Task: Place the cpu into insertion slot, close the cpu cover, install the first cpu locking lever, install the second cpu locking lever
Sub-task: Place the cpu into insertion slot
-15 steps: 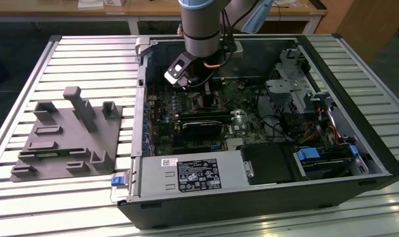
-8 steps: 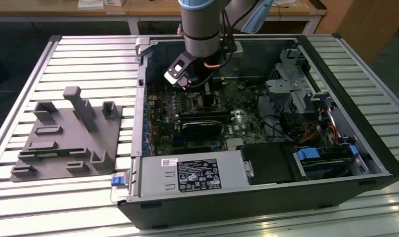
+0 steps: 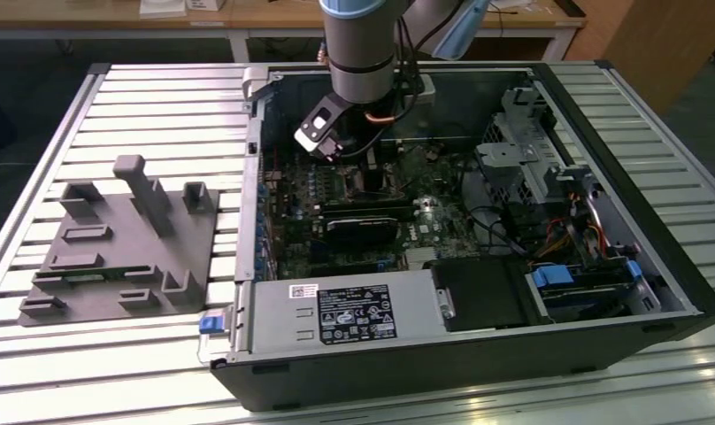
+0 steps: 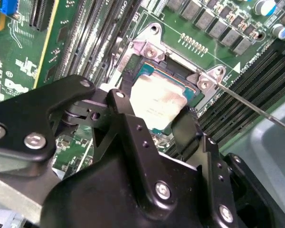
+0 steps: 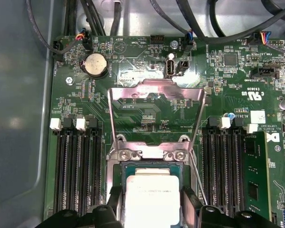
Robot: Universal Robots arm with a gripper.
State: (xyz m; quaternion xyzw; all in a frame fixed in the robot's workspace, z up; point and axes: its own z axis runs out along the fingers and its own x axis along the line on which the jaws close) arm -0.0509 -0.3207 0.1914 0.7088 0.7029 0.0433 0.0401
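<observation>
We've got a desk (image 3: 157,97) here topped with ribbed silvery metal slats running side to side, and the light bounces off them pretty hard along the near edge, mostly toward the exterior view's right. Behind it there's a long wooden table (image 3: 275,18) on white legs (image 3: 237,44), with a few papers (image 3: 163,7) lying on top. Over at the exterior view's right stands a tall wooden panel (image 3: 658,44), and the floor (image 3: 27,88) past the desk looks dark.
</observation>
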